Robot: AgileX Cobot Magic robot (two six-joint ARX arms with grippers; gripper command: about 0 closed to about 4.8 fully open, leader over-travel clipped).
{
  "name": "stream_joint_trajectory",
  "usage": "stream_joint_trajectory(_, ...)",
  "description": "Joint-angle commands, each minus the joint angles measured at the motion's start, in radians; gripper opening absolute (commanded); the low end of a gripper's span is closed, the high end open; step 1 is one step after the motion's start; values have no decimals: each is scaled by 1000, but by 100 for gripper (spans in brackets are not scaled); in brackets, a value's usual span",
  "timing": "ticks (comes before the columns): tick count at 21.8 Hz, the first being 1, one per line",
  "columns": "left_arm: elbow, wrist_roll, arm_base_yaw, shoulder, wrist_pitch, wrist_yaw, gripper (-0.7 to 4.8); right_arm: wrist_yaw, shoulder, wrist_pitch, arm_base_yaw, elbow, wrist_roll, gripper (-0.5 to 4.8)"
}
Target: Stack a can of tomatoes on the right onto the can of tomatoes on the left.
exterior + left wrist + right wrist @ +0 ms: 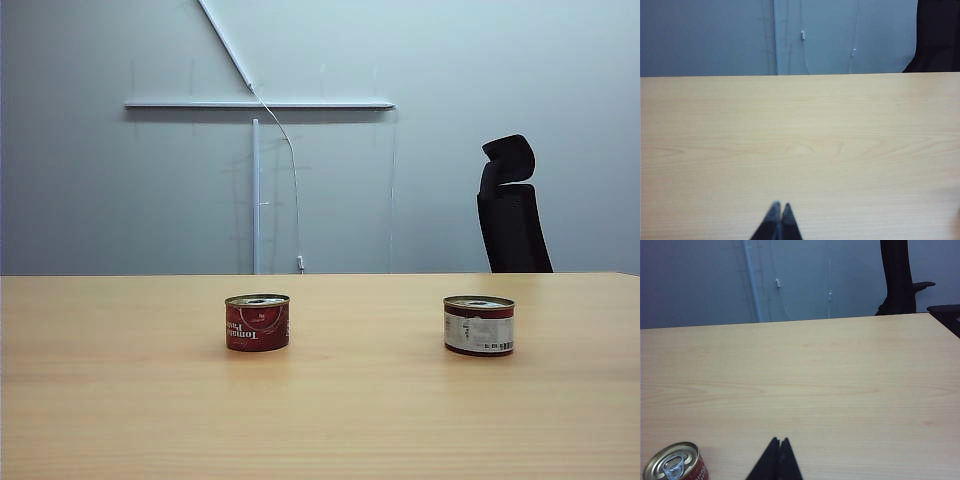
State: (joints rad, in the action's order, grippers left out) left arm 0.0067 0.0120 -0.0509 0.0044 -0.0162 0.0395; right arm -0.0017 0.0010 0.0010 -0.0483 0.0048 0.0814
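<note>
Because neither arm has yet reached for anything, we read the step in hand as the approach to the right-hand can of tomatoes (479, 325), a short round tin with a dark red band, a white label panel and a silver pull-tab lid. It stands upright on the pale wooden table (120, 400), right of centre in the exterior view, its short axis vertical and its lid facing up. Well apart to its left stands the second can of tomatoes (257, 322), red-labelled, also upright, though its lettering reads upside down.

We judge that a good grasp comes from above or the side, with the jaws spanning the round wall below the rim, so the tin stays level. It should then be lowered centred, rim on rim, as short tins slide easily.

The right gripper (779, 441) hangs low over the table, its black fingers pressed together and empty, with a silver pull-tab lid (671, 466) just beside it. The left gripper (780, 206) likewise shows closed tips over bare wood. A black office chair (510, 205) stands behind the table.
</note>
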Motion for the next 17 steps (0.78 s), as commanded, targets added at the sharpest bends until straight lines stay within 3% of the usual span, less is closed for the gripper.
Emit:
stream_joint_trajectory(1, 2, 6, 2, 1, 10, 3, -2, 0, -2, 18, 0, -4, -3, -5)
stream_joint_trajectory(10, 2, 6, -23, 1, 10, 0, -2, -1, -2, 27, 0, -4, -3, -5)
stream_joint_trajectory(12, 4, 6, -55, 2, 7, 0, -2, -5, -2, 37, 0, -3, 12, -5)
stream_joint_trajectory(15, 4, 6, -151, 15, -2, 2, -2, -51, -2, 63, 0, -2, 173, 3)
stream_joint_trajectory(17, 4, 6, -220, 34, -8, 0, -2, -74, -2, 78, 0, -2, 216, 5)
